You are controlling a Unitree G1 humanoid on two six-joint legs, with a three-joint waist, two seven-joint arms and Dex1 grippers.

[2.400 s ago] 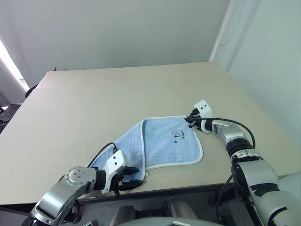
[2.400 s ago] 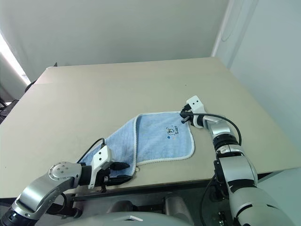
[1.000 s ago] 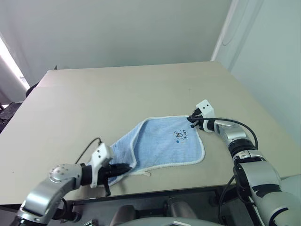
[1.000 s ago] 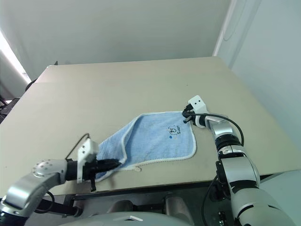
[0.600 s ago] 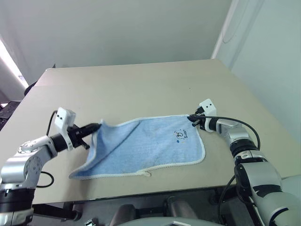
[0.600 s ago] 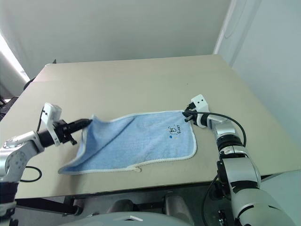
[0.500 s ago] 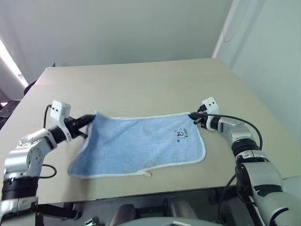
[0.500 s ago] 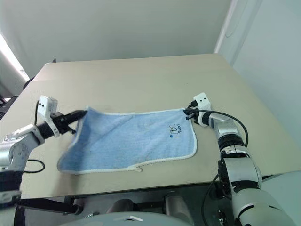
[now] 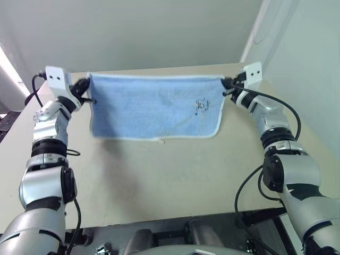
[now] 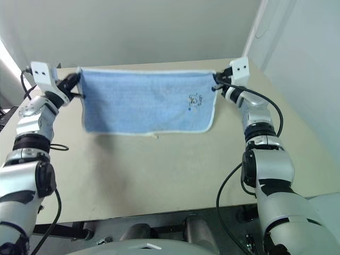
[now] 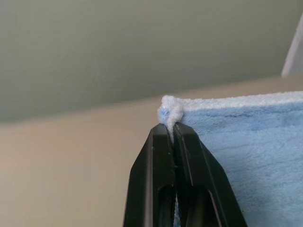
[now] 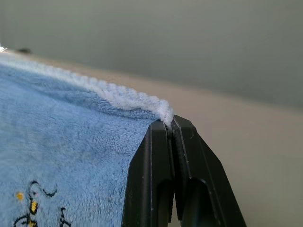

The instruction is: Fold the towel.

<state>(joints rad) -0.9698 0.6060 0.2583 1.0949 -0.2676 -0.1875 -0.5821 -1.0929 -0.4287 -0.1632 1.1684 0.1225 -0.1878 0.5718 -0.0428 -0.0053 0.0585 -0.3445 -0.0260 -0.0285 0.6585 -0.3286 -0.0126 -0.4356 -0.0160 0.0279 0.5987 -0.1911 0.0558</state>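
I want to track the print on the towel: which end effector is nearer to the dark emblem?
Right. The right end effector pinches the towel corner on the emblem side; the left end effector pinches the opposite top corner, across the cloth.

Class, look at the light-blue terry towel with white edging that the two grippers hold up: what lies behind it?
Behind the light-blue terry towel lies the beige table, with the pale wall beyond. The tabletop strip directly behind the cloth is covered, so anything there cannot be seen.
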